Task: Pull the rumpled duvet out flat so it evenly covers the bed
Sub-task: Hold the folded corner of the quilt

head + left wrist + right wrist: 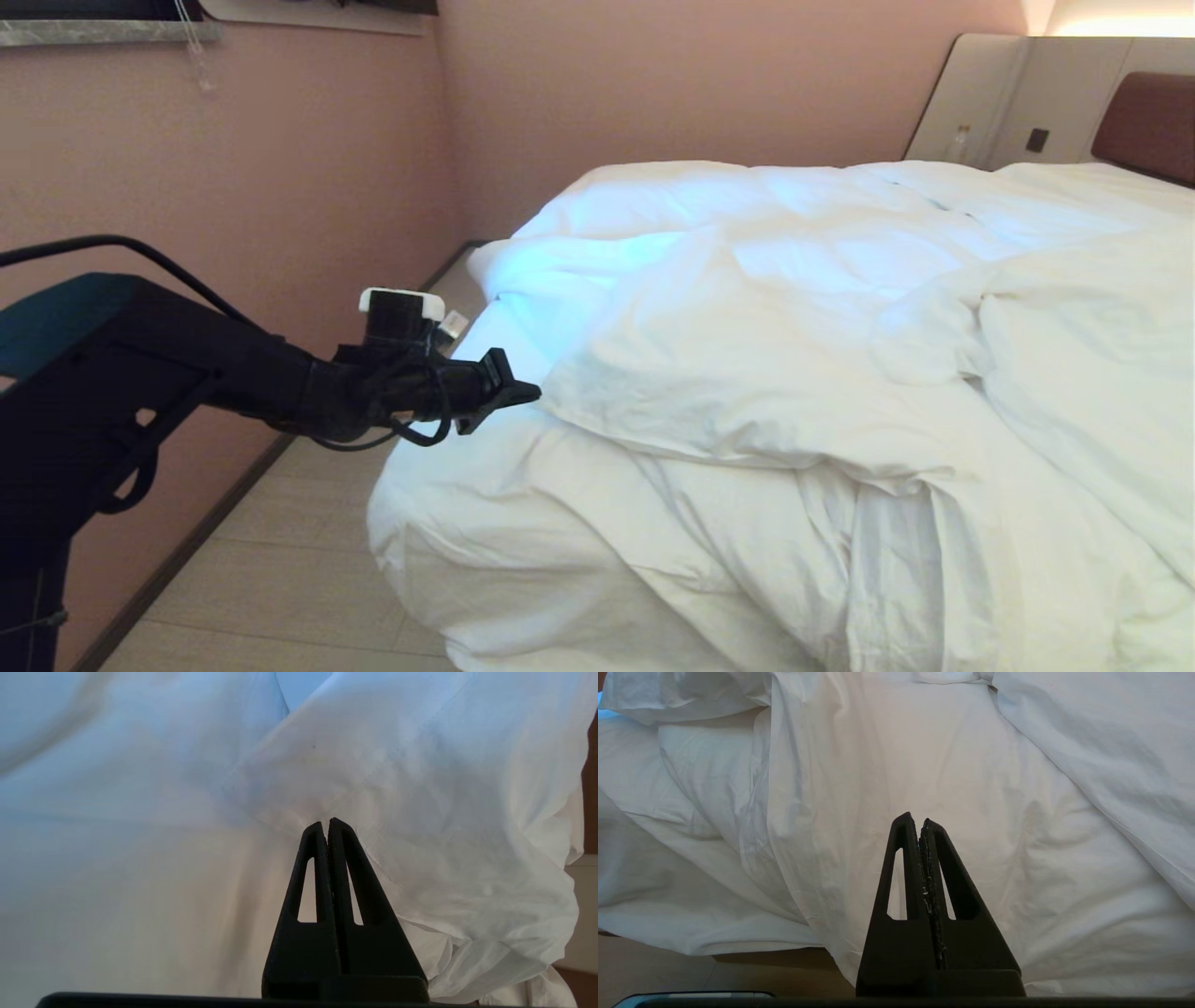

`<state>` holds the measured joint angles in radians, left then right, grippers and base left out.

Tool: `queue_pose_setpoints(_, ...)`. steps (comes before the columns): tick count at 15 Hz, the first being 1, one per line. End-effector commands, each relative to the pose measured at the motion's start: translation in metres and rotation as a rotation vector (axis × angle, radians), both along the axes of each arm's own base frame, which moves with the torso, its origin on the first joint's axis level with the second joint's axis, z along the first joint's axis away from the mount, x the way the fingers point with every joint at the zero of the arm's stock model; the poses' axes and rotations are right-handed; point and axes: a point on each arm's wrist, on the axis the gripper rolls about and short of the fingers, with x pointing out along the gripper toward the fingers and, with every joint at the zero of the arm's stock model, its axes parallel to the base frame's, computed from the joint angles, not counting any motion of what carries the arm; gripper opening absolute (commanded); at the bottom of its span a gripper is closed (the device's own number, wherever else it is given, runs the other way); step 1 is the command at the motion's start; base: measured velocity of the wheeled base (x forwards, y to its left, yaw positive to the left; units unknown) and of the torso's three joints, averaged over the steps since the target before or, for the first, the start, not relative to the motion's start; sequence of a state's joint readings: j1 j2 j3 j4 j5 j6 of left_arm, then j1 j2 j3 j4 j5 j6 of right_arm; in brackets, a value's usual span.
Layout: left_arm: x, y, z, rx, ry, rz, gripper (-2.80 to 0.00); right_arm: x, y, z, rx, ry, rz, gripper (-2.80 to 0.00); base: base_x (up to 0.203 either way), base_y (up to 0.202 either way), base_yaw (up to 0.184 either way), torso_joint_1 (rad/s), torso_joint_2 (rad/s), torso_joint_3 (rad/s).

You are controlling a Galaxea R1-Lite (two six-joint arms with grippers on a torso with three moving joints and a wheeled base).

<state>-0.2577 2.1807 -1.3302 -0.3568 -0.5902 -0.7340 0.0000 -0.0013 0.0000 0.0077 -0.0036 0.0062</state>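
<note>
1. The thick, puffy white cotton duvet (803,355) fills the centre and right of the head view, heaped on the wide low bed (1027,103), of which only the white bedding, the beige panels and the brown padded headboard at the upper right show. A large flap is folded back on itself across the middle, its corner pointing toward centre left, and deep folds spill over the bed's edge at the lower centre.

2. Judged from this, the task is barely begun: nothing lies flat, the folded flap is not yet drawn out, and the cover bunches unevenly from the near corner to the right edge.

3. The black left gripper (512,392) reaches in from the lower left of the head view, its tip just at the corner of the folded flap. In the left wrist view its jaws are pressed together with no cloth between them; whether the tip touches the fabric cannot be told.

4. The black right gripper (920,823) is outside the head view; its own camera shows it closed and empty, over rumpled duvet near the bed's edge.

5. Left to do: seize the flap, unfold it, pull the cover smooth.

6. A pink wall (280,168) and pale plank floor (280,560) lie at the left.
</note>
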Motion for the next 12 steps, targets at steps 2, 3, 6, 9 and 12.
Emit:
queue_pose_setpoints(2,0.0009,-0.0017,0.0006,-0.005,-0.007,-0.007,-2.80,0.0001,0.0000,0.0000,0.000,0.001,0.001,-2.80,0.000,0.000,0.000,0.000,0.00,0.000)
queue_pose_setpoints(3,0.0015,-0.0019,0.0017,-0.009,-0.022,-0.009,-2.80,0.0001,0.0000,0.0000,0.000,0.001,0.001,-2.80,0.000,0.000,0.000,0.000,0.00,0.000)
queue_pose_setpoints(6,0.0063,-0.0075,-0.0047,-0.021,-0.061,-0.013,-2.80,0.0001,0.0000,0.0000,0.000,0.001,0.001,-2.80,0.000,0.000,0.000,0.000,0.00,0.000)
queue_pose_setpoints(9,0.0063,-0.0087,-0.0066,-0.022,-0.058,-0.015,-2.80,0.0001,0.0000,0.0001,0.000,0.000,0.001,-2.80,0.000,0.000,0.000,0.000,0.00,0.000)
queue_pose_setpoints(12,0.0024,-0.0075,-0.0014,-0.022,-0.061,-0.011,-2.80,0.0001,0.0000,0.0000,0.000,0.001,0.001,-2.80,0.000,0.000,0.000,0.000,0.00,0.000)
